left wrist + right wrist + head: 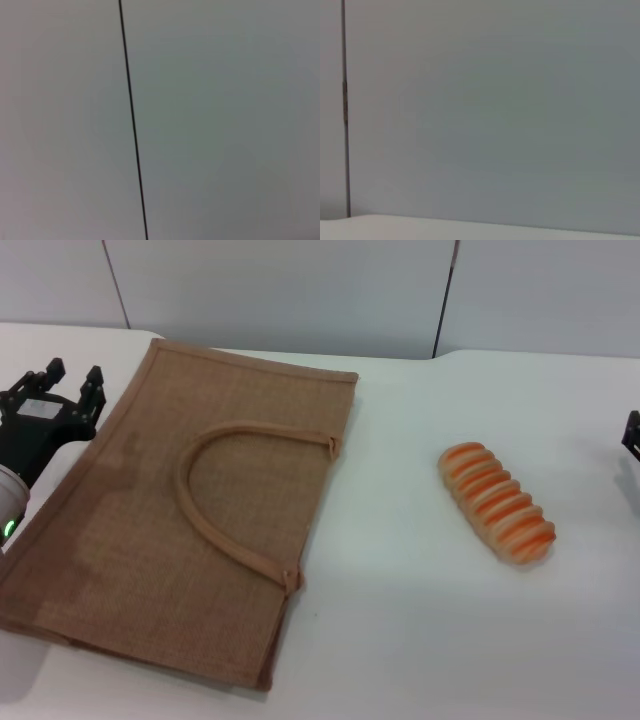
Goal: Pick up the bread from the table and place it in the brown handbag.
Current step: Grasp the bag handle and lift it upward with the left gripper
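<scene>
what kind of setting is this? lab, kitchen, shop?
Most likely a lab or test bench: a plain white table against bare grey wall panels, holding only a brown handbag lying flat and a toy-like bread. The left tool sits at the bag's edge.

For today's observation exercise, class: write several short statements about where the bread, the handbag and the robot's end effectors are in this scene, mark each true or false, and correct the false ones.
1. The bread lies on the table, apart from the brown handbag. True.
2. The handbag stands upright. False: it lies flat on the table.
3. The left end effector is at the handbag's left edge, holding nothing. True.
4. The right end effector grips the bread. False: it sits at the head view's right edge, clear of the loaf.
5. The bread is plain brown. False: it has orange and cream stripes.
</scene>
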